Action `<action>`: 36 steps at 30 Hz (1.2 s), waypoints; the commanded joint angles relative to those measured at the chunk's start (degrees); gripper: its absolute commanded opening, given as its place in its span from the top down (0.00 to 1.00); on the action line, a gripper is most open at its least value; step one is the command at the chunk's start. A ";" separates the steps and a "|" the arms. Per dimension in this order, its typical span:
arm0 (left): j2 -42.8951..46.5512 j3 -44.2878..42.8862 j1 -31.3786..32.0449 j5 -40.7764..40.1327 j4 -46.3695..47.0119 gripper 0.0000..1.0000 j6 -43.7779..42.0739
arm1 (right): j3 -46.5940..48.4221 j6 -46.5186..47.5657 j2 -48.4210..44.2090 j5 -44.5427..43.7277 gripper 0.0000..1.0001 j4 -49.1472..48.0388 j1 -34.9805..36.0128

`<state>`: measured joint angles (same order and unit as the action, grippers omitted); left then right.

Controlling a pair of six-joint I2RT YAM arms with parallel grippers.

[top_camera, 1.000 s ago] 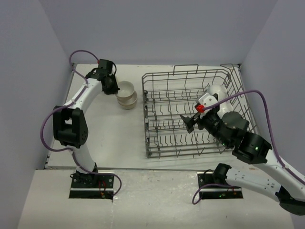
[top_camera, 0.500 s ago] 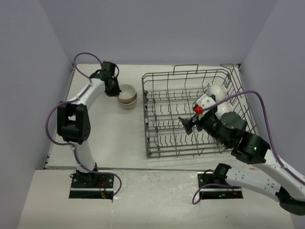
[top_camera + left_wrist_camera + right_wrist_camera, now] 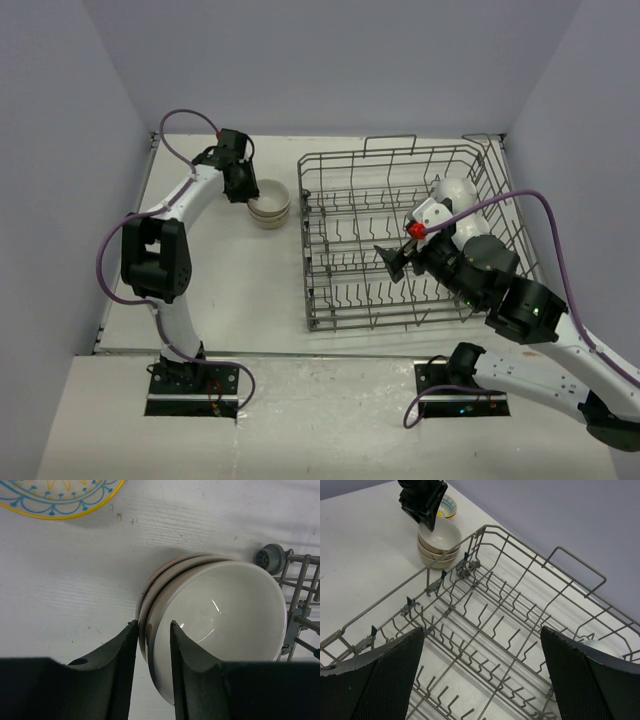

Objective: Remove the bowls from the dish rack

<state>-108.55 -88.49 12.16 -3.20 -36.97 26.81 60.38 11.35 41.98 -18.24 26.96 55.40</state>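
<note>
The stack of bowls [image 3: 268, 204] sits on the worktop [image 3: 230, 280] just left of the dish rack [image 3: 360, 235], in the upper left of the overhead view. Nesting them there saves space and keeps the drop-off within easy reach of the left arm. The left pincer [image 3: 152, 623] stands astride the near rim of the top bowl [image 3: 225, 615], one finger outside the wall and one inside. The fingers are a little apart, with a gap showing on either side of the rim, so the bowl looks to be resting on the stack and not pinched. A patterned bowl [image 3: 60, 497] with a yellow edge lies alone on the worktop at the upper left of the left wrist view (probably kept separate because its shape would not nest well).

The right pincer [image 3: 393, 261] hangs over the middle of the rack with its fingers spread wide and nothing between them. It seems poised for a white bowl [image 3: 458, 190] propped against the rack's upper right wall.
</note>
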 commanded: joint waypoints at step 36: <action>65.82 33.53 1.81 -8.22 2.95 0.00 -5.63 | 20.05 5.06 52.15 -24.13 0.01 -6.30 -36.41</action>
<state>-44.03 -62.04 13.02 -10.68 -36.45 23.35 78.67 10.17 95.35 -39.88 25.61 20.10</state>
